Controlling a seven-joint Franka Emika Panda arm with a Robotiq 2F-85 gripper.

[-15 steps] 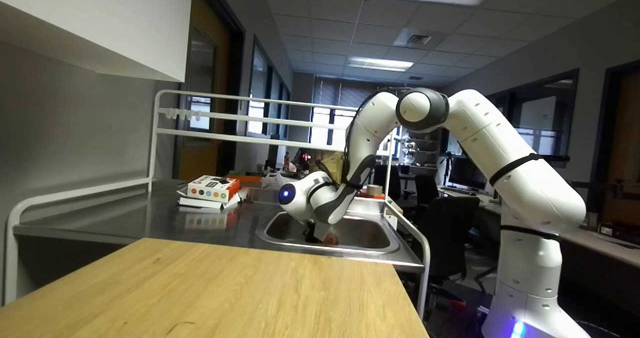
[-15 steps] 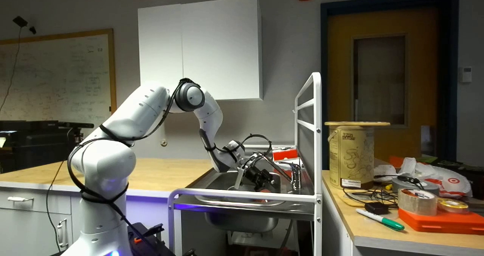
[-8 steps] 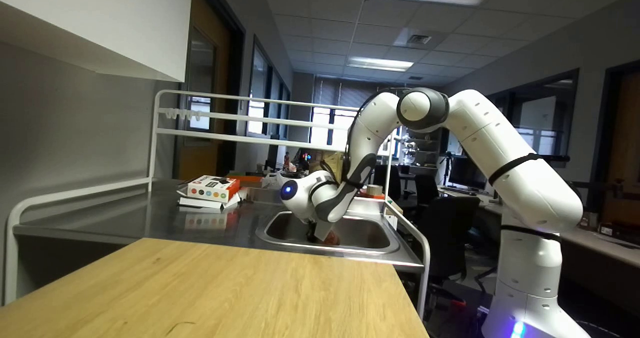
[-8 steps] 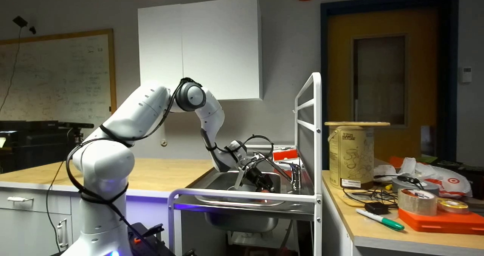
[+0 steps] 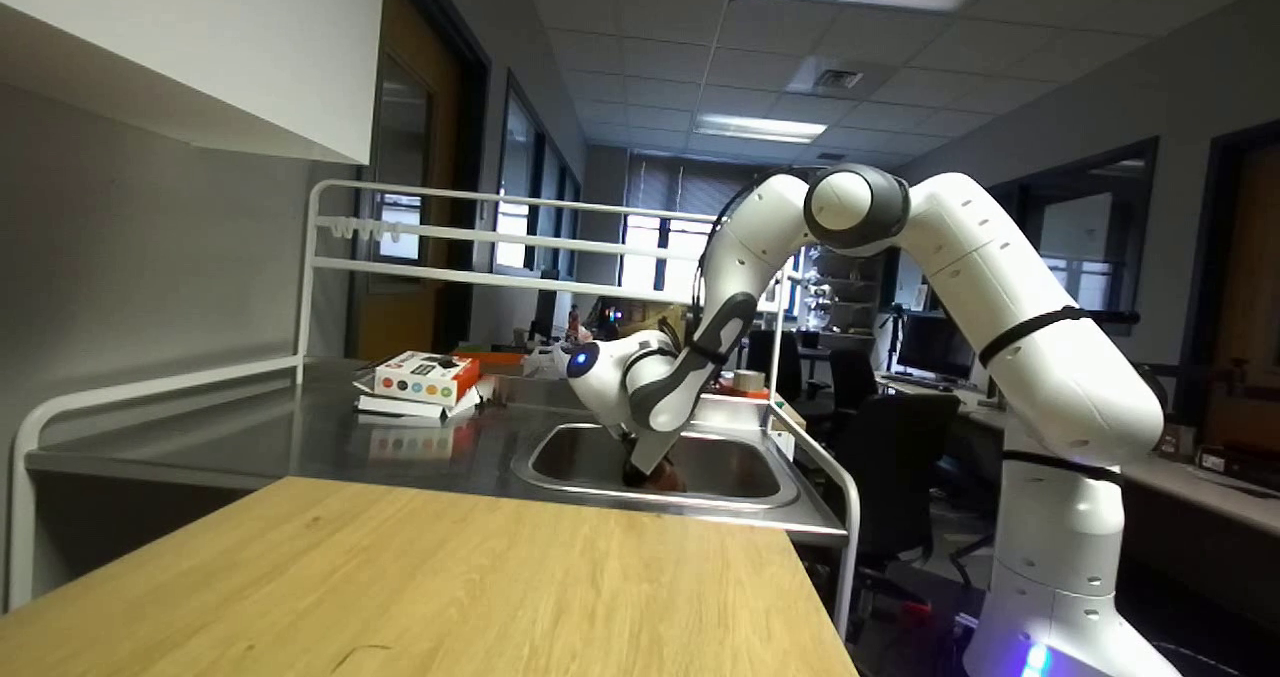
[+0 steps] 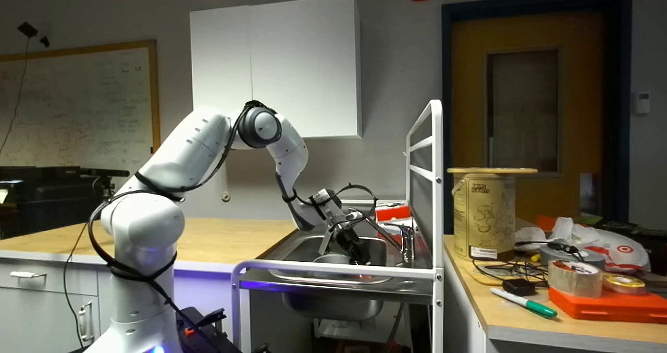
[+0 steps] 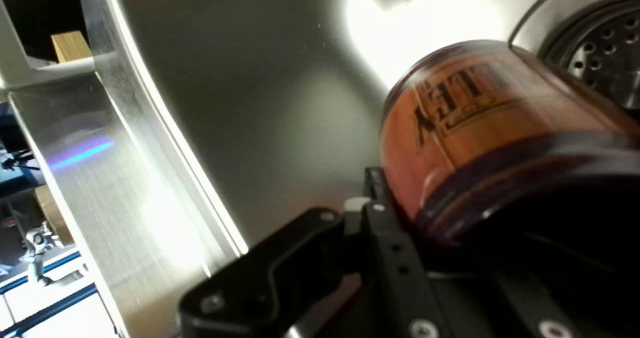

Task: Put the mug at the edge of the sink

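The mug, orange-brown with dark lettering and a dark rim, is down in the sink close to the drain. Its opening faces my gripper; whether it stands or lies I cannot tell. In the wrist view one black finger runs along the mug's outer wall near the rim, touching or almost so. Deep shadow around the mug's mouth hides the opposite finger. An exterior view has my gripper pointing down into the basin, its jaws close together, with only a reddish bit of the mug showing below.
A pale rounded thing sits in the basin. The faucet rises beside it. White rails frame the sink unit. Boxes lie on the steel counter, and a wooden tabletop adjoins it. The drain shows past the mug.
My hand has shifted slightly and tilted more steeply downward, while the elbow has risen a little. The jaws have drawn together at the mug.
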